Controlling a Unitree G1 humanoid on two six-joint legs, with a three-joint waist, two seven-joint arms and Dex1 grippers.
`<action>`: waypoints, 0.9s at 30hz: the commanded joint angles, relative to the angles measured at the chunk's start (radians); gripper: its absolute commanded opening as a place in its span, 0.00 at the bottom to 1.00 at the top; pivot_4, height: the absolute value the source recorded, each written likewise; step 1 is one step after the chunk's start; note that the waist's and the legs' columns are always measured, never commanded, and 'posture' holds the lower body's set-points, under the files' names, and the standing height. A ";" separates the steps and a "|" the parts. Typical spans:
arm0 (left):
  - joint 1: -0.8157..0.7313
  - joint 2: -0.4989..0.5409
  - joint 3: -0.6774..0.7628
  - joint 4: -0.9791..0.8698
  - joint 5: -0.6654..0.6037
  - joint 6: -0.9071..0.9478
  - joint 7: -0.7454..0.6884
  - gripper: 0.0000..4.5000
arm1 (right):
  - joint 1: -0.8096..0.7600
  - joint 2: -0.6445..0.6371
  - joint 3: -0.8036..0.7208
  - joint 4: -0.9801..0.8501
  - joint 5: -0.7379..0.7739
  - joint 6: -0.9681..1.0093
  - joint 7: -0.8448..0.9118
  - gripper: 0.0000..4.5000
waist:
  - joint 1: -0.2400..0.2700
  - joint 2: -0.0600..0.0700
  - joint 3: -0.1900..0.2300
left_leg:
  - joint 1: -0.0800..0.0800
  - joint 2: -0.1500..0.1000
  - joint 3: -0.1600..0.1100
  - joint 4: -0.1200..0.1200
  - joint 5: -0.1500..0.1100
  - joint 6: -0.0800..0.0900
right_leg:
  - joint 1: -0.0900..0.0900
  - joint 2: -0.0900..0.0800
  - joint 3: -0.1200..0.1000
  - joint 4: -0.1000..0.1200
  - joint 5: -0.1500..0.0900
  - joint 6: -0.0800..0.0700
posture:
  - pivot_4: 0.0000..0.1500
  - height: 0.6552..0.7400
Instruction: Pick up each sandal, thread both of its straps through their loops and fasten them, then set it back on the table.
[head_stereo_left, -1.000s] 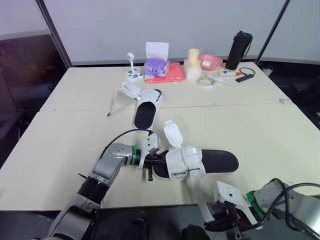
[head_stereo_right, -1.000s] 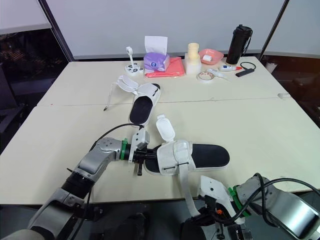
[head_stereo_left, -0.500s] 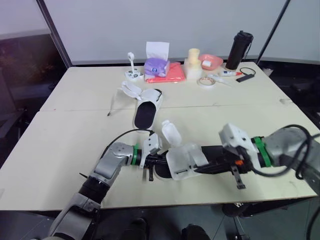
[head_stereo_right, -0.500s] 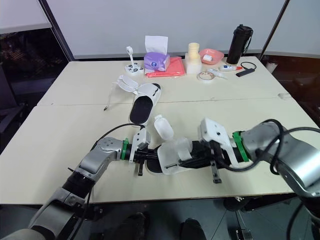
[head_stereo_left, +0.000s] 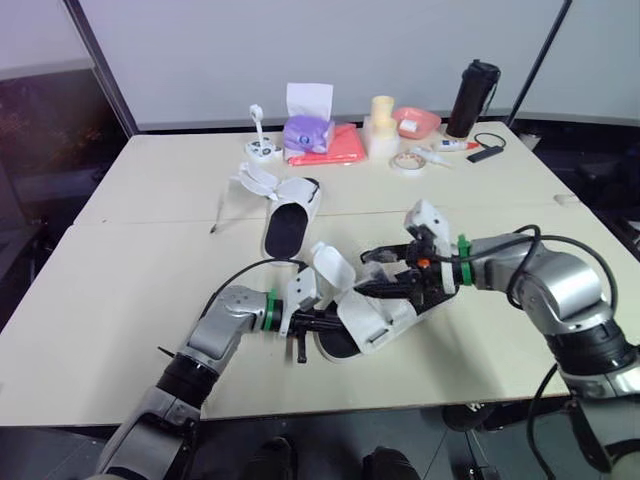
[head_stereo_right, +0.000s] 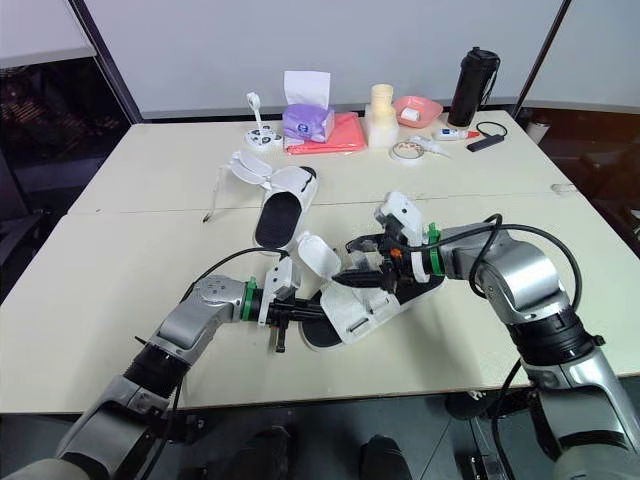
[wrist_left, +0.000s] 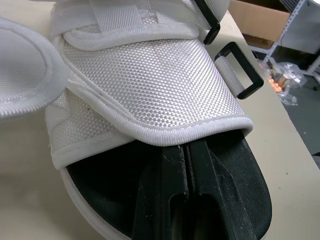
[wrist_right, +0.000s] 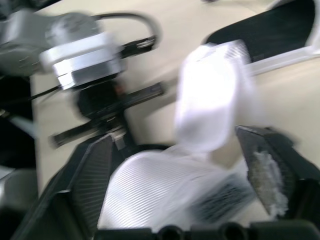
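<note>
The near sandal (head_stereo_left: 375, 318), black sole with a white mesh upper, lies tilted near the table's front. My left gripper (head_stereo_left: 318, 323) is shut on its toe end, the fingers (wrist_left: 187, 200) pressed together on the black footbed under the upper. One white strap flap (head_stereo_left: 333, 265) sticks up. My right gripper (head_stereo_left: 378, 272) is open just above the upper, its fingers (wrist_right: 90, 170) spread wide with the white upper (wrist_right: 165, 195) between them. Two black loops (wrist_left: 242, 75) sit at the upper's edge. The second sandal (head_stereo_left: 290, 215) lies farther back, straps loose.
Along the table's far edge stand a purple tissue box (head_stereo_left: 308, 130), a red cloth (head_stereo_left: 338, 148), a yellow cylinder (head_stereo_left: 381, 110), a pink bowl (head_stereo_left: 418, 122), a tape roll (head_stereo_left: 405, 162) and a black bottle (head_stereo_left: 472, 85). A small white device (head_stereo_left: 262, 148) sits behind the second sandal.
My right arm rose from below the table's front edge, carried the long strap over the near sandal, then opened above the upper. The sandal has turned and tilted. The left gripper held still.
</note>
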 joint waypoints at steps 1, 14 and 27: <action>0.010 0.003 -0.003 -0.008 0.013 0.004 0.006 0.00 | -0.047 0.007 -0.057 0.037 -0.011 -0.014 -0.009 0.88 | -0.001 0.000 0.000 | 0.000 0.000 0.000 0.000 0.000 0.000 | 0.000 0.000 0.000 0.000 0.000 0.000 | 1.00 0.93; 0.004 0.007 0.000 -0.002 0.012 0.001 0.004 0.00 | 0.055 -0.220 -0.057 0.076 -0.232 -0.161 -0.014 0.88 | -0.011 0.001 0.000 | 0.000 -0.001 0.000 0.000 0.000 0.000 | 0.000 0.000 0.000 0.000 0.000 0.000 | 1.00 0.93; -0.029 0.007 0.007 0.028 0.011 -0.005 -0.010 0.00 | 0.291 -0.156 -0.062 -0.159 -0.245 -0.181 -0.034 0.88 | -0.011 0.001 0.000 | 0.000 -0.001 0.000 0.000 0.000 0.000 | 0.001 0.000 0.000 0.000 0.000 0.001 | 1.00 0.93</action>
